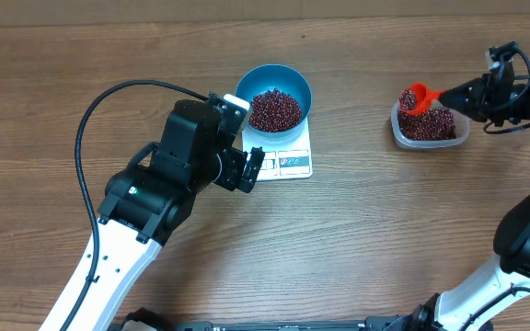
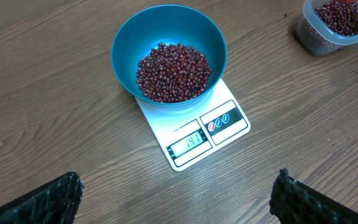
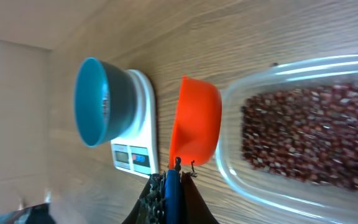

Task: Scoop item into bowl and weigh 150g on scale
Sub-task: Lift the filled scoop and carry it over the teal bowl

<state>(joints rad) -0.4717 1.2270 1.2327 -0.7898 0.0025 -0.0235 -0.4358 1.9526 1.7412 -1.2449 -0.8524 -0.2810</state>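
Beans [image 1: 275,109] heap in bowl [image 1: 289,74] on scale [image 1: 288,158]; clear tub [image 1: 399,138], orange scoop [image 1: 419,97] well apart.

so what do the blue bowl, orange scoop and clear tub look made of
Blue bowl: probably plastic, smooth with a soft sheen, even colour. Orange scoop: likely plastic, thin, satin. Clear tub: thin transparent plastic; beans show through its wall.

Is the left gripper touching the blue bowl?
Apart. Left wrist view shows bare table between the left gripper and the bowl on the scale.
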